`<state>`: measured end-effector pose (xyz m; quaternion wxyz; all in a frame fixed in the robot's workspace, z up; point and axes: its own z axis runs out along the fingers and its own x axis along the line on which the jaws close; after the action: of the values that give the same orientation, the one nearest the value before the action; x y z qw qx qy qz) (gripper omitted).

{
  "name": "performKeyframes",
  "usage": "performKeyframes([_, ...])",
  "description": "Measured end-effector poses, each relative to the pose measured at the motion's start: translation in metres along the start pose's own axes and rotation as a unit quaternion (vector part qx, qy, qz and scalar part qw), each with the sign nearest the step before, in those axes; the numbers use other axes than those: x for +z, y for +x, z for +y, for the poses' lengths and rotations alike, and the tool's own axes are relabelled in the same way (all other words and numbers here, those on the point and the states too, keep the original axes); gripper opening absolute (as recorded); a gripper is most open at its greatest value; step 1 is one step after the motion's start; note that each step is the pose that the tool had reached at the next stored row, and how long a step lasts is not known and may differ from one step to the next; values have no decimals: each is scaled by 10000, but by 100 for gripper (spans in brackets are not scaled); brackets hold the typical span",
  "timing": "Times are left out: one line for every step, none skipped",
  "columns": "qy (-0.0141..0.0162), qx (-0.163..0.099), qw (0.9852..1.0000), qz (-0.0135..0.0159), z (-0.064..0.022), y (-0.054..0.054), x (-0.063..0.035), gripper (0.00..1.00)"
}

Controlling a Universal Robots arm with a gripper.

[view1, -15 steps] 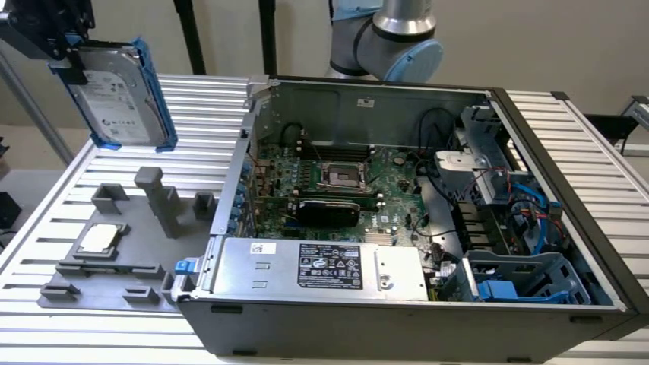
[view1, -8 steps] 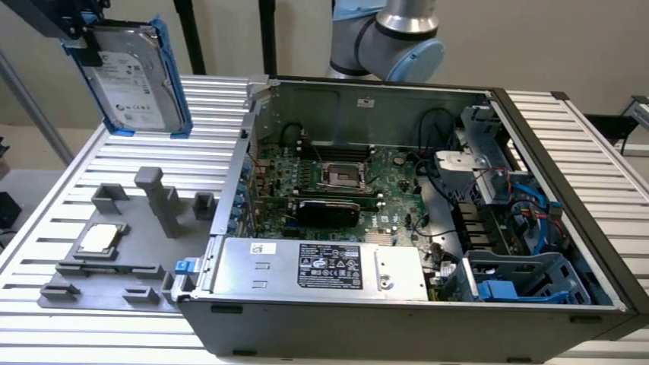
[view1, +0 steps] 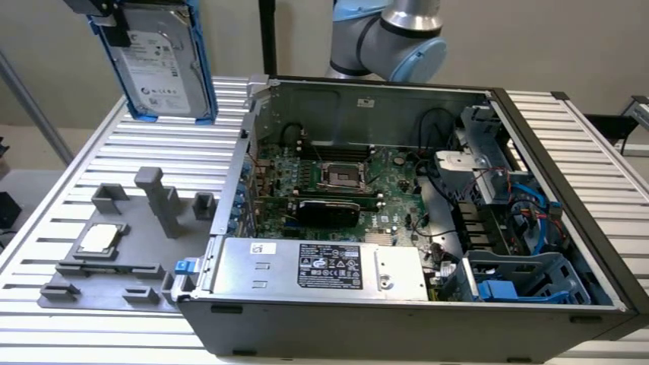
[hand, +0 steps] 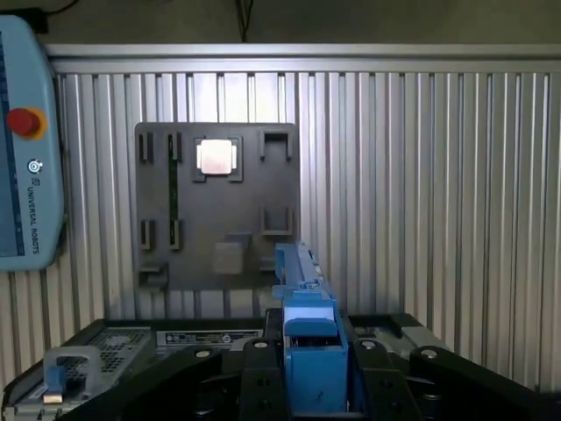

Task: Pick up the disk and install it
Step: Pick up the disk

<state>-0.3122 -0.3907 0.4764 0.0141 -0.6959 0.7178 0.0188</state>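
Observation:
The disk (view1: 163,65), a silver-grey drive with a white label in a blue carrier frame, hangs upright in the air at the exterior view's upper left, above the slatted table. My gripper (view1: 127,9) holds its top edge, shut on it. In the wrist view the disk's blue carrier edge (hand: 311,342) runs between my black fingers (hand: 259,377), and my gripper (hand: 311,390) looks down on the grey fixture plate (hand: 219,228). The open computer case (view1: 243,190) lies to the exterior view's right of the disk.
The grey fixture plate (view1: 112,285) has upright posts and a small square processor chip (view1: 99,237), (hand: 216,158). A blue drive cage (view1: 527,281) sits in the case's near right corner. The arm's base (view1: 390,38) stands behind the case. A teach pendant (hand: 26,149) lies on the table, at its edge.

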Motion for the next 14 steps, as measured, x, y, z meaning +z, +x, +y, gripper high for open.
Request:
performKeyframes([-4, 0, 10000, -5, -45, 0, -16, 33])
performKeyframes([-8, 1, 10000, -11, -90, -1, -30, 33])
performKeyframes([-11, 1, 10000, -17, -136, -1, -43, 33])
performKeyframes([-14, 1, 10000, -23, -181, -1, -54, 33])
performKeyframes([-17, 1, 10000, -30, -226, 0, -66, 33])
performKeyframes([-20, 1, 10000, -36, -272, 0, -77, 33])
performKeyframes([-22, 1, 10000, -42, -319, 0, -89, 33])
performKeyframes([-25, 1, 10000, -49, -364, 0, -100, 33])
performKeyframes([-27, 1, 10000, -56, -409, 2, -109, 33])
performKeyframes([-28, 1, 10000, -61, -454, 3, -117, 33])
performKeyframes([-29, 1, 10000, -66, -500, 5, -125, 33])
performKeyframes([-30, 1, 10000, -72, -544, 6, -132, 33])
performKeyframes([-31, 1, 10000, -78, -592, 8, -139, 33])
performKeyframes([-32, 1, 10000, -84, -637, 9, -145, 33])
